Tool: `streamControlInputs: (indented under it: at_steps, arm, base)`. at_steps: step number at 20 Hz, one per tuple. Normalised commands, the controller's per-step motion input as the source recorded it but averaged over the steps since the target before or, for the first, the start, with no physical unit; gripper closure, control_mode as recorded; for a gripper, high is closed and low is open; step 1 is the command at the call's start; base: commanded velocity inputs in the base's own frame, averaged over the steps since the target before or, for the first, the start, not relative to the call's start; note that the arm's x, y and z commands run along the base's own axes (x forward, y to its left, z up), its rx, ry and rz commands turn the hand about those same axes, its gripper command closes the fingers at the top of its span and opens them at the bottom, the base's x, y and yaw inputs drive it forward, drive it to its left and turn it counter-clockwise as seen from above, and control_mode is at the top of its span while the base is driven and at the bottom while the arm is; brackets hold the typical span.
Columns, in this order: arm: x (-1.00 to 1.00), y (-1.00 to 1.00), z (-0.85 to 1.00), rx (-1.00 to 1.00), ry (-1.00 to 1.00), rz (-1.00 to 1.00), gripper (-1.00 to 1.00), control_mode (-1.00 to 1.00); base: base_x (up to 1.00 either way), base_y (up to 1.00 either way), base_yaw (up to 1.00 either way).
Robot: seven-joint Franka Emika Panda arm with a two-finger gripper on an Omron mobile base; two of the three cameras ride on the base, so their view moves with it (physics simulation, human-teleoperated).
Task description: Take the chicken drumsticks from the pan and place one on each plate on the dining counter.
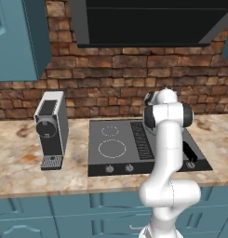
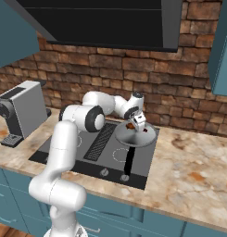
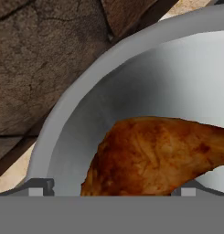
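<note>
The grey pan sits on the back right burner of the stovetop, its black handle pointing toward the counter's front edge. My gripper reaches down into the pan, open. In the hand view a golden-brown chicken drumstick lies on the pan floor right between my two fingertips, close against the pan's curved wall. A bit of brown meat shows beside the hand. In the left base view my arm hides the pan, except for its handle. The plates and dining counter are out of view.
A black glass stovetop is set in the marble wall counter. A grey coffee machine stands to its left. A dark range hood hangs above, and a brick wall rises close behind the pan.
</note>
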Motion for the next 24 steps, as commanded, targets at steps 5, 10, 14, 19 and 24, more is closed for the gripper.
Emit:
streamControlInputs:
  at_steps: [5,10,14,19,24]
  arm:
    - [0.17,-0.13,-0.68,0.00,-0.02,-0.08,-1.00,-1.00]
    - [-0.29,-0.12,-0.65,0.00,-0.14,-0.09,1.00,-1.00]
    - [-0.46,-0.33,-0.79,0.00,-0.16,-0.11,1.00,-1.00]
    - [-0.02,-0.19,-0.86,0.00,-0.01,-0.11,1.00,-1.00]
    - [-0.67,0.00,0.17,0.03,-0.15,0.05,1.00,-1.00]
  base:
    - [0.00,0.00,0.00]
    - [0.00,0.00,0.00]
    - [0.00,0.00,0.00]
    - [0.00,0.00,0.00]
    - [0.00,0.00,0.00]
